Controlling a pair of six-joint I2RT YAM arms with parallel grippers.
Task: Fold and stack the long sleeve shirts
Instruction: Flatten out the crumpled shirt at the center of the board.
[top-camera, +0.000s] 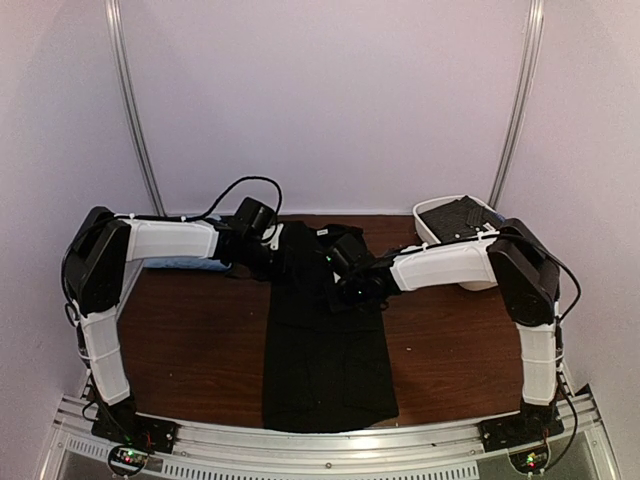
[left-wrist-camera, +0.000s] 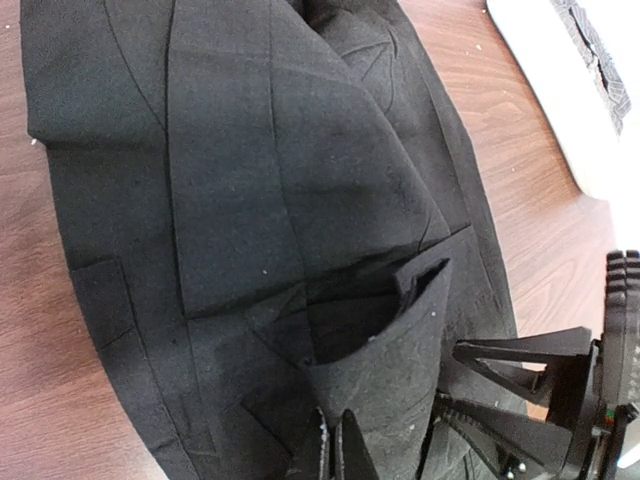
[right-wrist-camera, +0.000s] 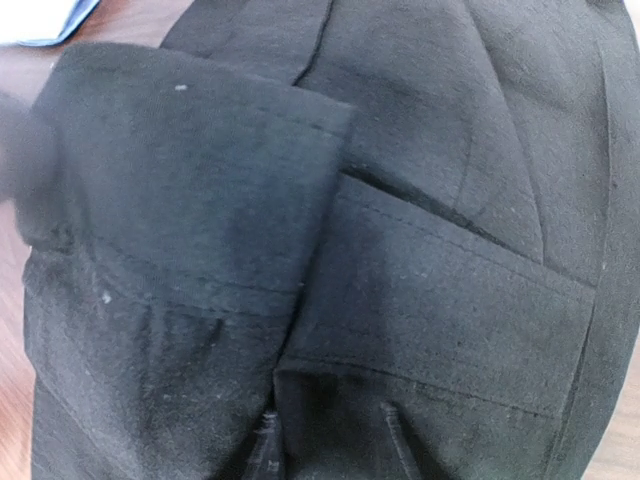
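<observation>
Folded lengthwise along your table (top-camera: 170, 340), the black shirt (top-camera: 325, 360) is lying centred, your left gripper (left-wrist-camera: 335, 440) is pinching its raised fold, and your right gripper (right-wrist-camera: 330, 440) is closing on its cloth.

Bare table (top-camera: 190, 340) flanks the black shirt (top-camera: 325, 350) — white tub (top-camera: 455, 218) crowds far right.

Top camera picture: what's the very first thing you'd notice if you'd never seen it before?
A long black shirt lies down the middle of the brown table, folded narrow. Both white robot arms bend in over its far end, the left gripper and right gripper close together there. At the back right stands a white tub with dark cloth inside.
</observation>
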